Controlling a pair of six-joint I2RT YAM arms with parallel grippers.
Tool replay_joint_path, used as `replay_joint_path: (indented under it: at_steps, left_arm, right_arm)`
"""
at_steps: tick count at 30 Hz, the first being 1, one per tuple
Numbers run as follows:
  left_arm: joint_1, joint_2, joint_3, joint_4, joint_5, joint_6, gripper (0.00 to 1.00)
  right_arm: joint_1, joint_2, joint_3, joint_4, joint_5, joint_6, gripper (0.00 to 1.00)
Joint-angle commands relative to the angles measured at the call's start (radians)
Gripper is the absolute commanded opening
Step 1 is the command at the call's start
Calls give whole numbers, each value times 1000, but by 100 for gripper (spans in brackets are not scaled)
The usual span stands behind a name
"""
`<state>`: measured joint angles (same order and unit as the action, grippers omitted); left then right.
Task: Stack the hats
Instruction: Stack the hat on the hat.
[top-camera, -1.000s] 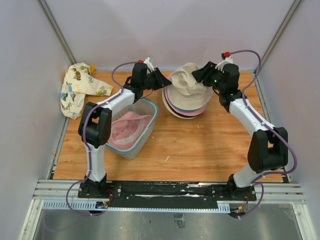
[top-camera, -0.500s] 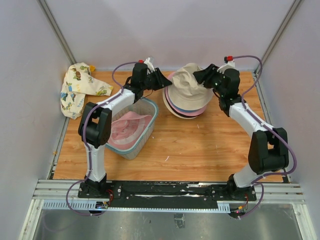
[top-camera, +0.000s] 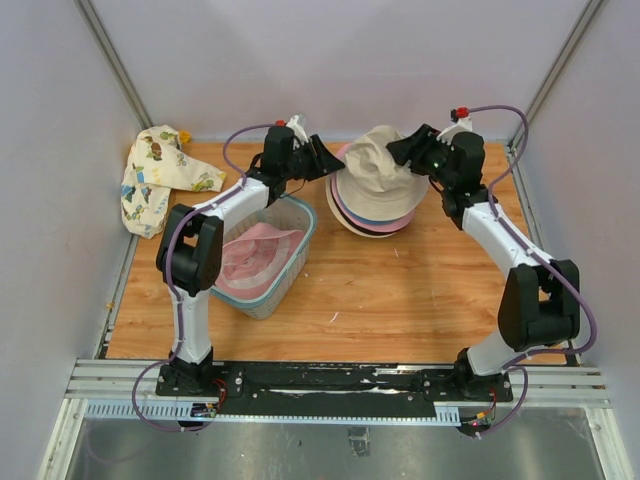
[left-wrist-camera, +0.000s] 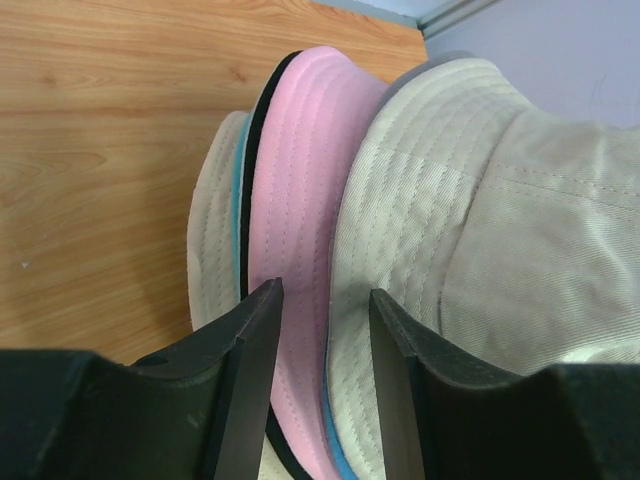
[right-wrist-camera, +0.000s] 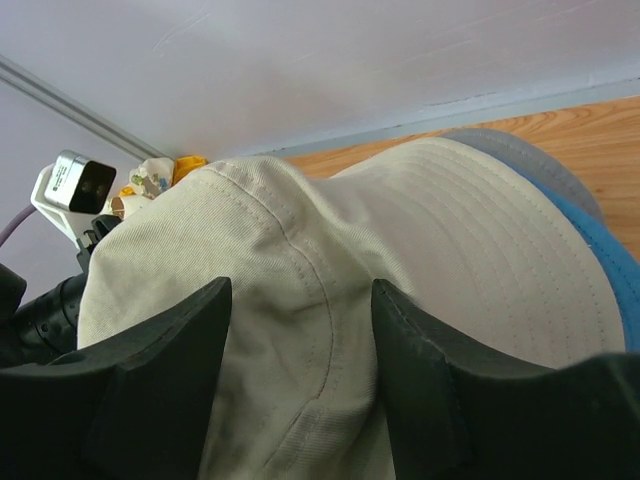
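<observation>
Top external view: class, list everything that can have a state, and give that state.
stack of hats, nested, brims layered
beige hat, topmost on it
basket, upright
pink hat, lying inside it
printed cloth, crumpled
left tool, open at the stack's brims
right tool, open over the beige hat's crown

A crumpled cream cloth printed with cartoon figures lies at the upper left of the frame on the light wooden surface. A blue-grey plastic mesh basket stands near it, left of centre.
</observation>
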<state>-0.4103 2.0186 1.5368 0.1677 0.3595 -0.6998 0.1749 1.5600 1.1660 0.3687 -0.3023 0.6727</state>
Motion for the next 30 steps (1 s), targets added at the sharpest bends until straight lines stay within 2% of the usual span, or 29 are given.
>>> replay_joint_path:
  at_steps: [1,11,15,21,27,28,30]
  left_arm:
    - [8,-58,5,9,-2,-6,45]
    - [10,-58,4,31,21,-27,46]
    - [10,-43,17,40,42,-36,46]
    - [10,-6,54,32,73,-21,44]
    - [10,31,98,4,99,0,40]
    - [10,35,106,-3,101,4,40]
    - [9,45,119,-17,105,14,40]
  right_arm:
    - [-32,-72,-2,-32,-2,-2,60]
    - [-161,-211,-188,77,-31,110,67]
    - [-232,-203,-253,130,-82,148,70]
    - [-337,-55,-333,411,-260,268,74]
    - [-385,219,-289,894,-472,556,74]
    - [-384,263,-273,970,-497,603,79]
    - [-383,326,-253,1089,-509,682,82]
